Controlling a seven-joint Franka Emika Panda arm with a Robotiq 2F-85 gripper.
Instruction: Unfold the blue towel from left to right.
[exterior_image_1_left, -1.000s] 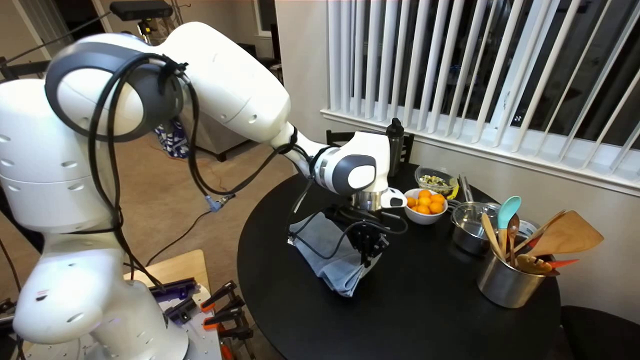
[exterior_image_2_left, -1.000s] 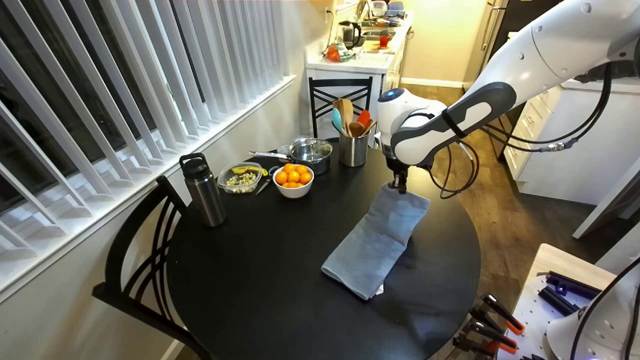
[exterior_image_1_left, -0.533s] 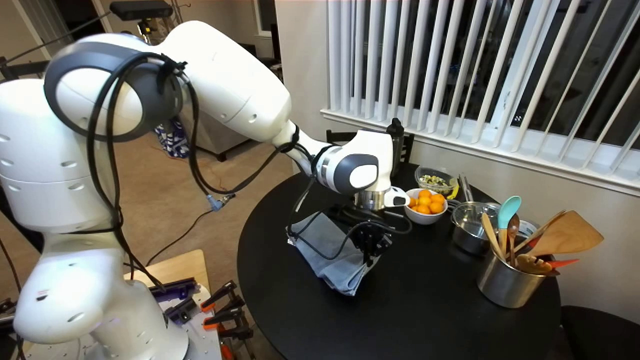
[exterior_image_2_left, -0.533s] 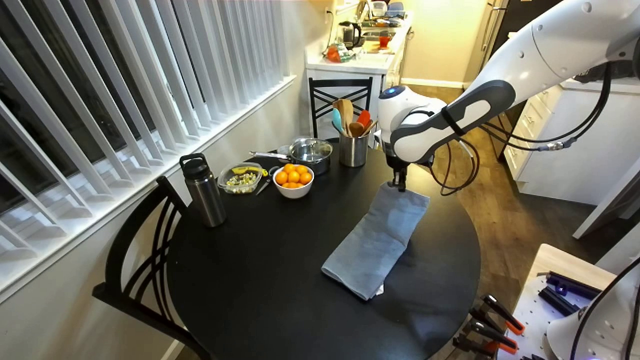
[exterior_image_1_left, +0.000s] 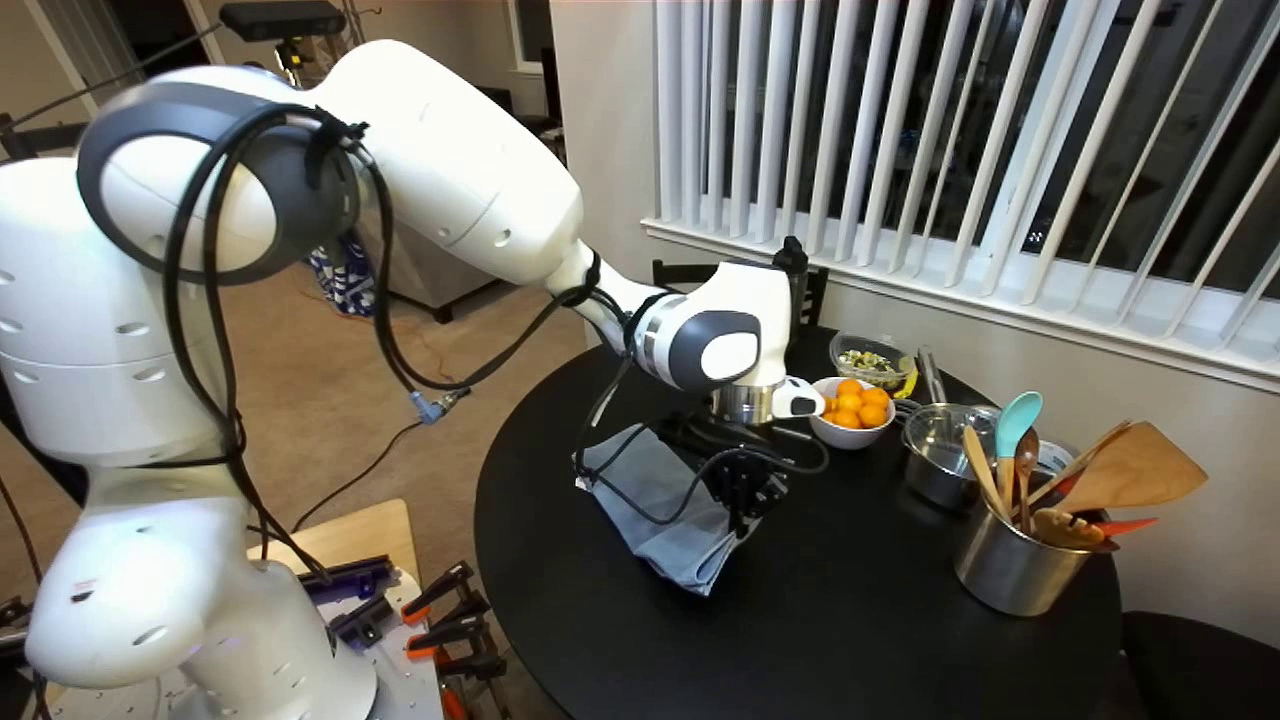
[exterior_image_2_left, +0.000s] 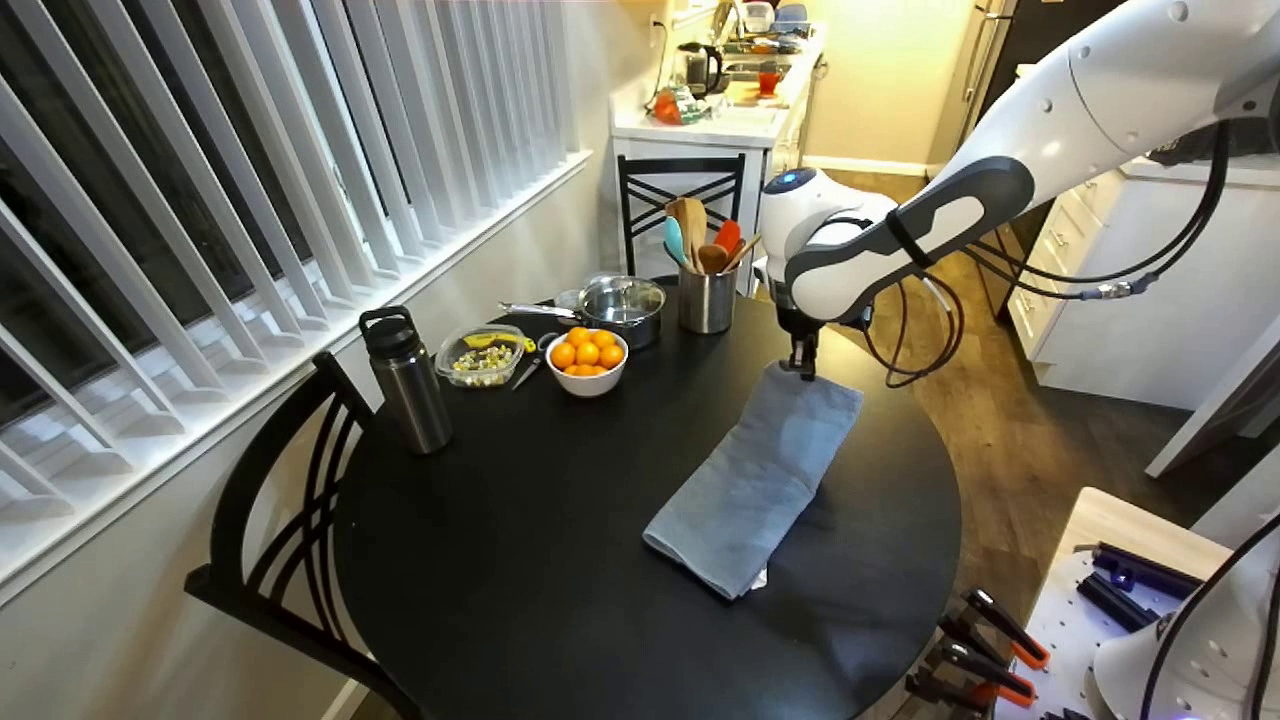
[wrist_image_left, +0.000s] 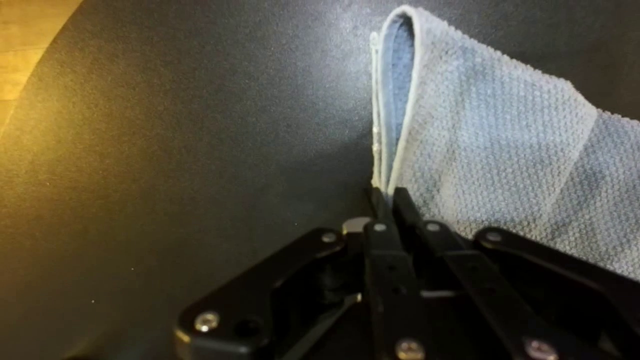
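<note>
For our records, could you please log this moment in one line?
gripper: closed on one end of towel | towel: folded, other end on table | unfolding: not done

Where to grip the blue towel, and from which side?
Probably the hemmed end of the blue towel, from above: in the wrist view its layers narrow there to a thin edge, which the pincer, pointing down in both exterior views, pinches. How many layers it holds is unclear.

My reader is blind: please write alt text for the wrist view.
A black Robotiq gripper pinches the layered edge of a folded blue towel, one fold gaping open. Beneath lies a black tabletop; wooden floor shows at upper left.
</note>
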